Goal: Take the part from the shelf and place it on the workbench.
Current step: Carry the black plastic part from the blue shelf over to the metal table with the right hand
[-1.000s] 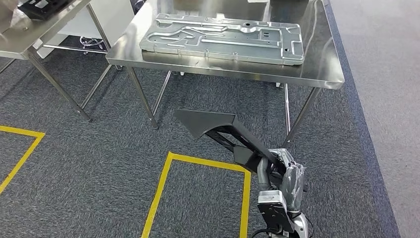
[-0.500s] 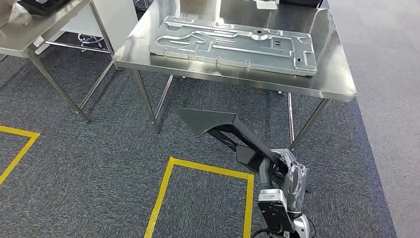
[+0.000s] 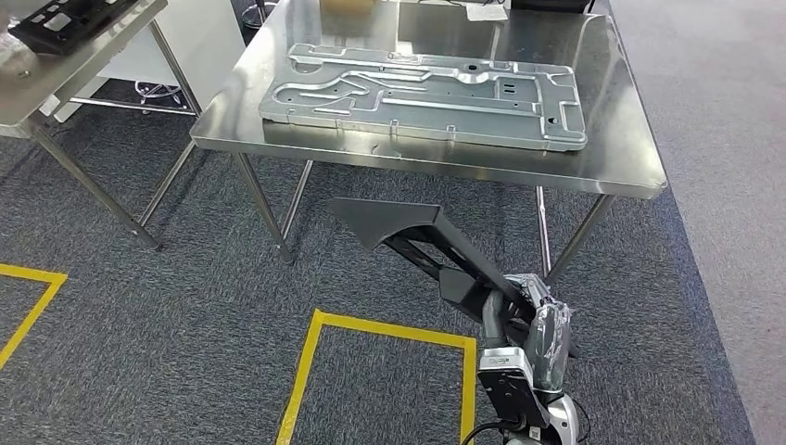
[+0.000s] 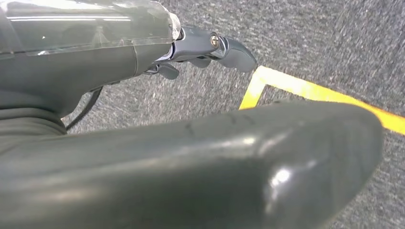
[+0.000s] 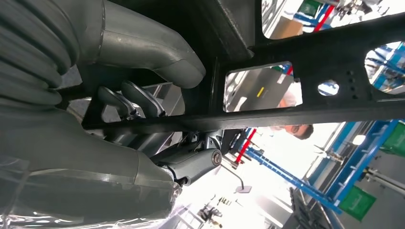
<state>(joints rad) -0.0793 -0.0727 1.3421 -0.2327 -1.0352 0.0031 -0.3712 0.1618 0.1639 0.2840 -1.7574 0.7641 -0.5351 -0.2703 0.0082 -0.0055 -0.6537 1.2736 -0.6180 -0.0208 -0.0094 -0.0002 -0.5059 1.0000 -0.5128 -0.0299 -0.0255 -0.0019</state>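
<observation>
right hand (image 3: 536, 320) grips black part (image 3: 408, 232) | workbench (image 3: 630, 158) ahead of hand, apart | grey plate (image 3: 422, 93) on it, probably metal

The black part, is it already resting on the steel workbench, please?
No, the right hand holds the black part above the carpet, short of the workbench.

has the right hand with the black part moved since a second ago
Cannot tell: the right hand holds the black part at the same picture spot, while the workbench and floor shifted, so the camera moved.
</observation>
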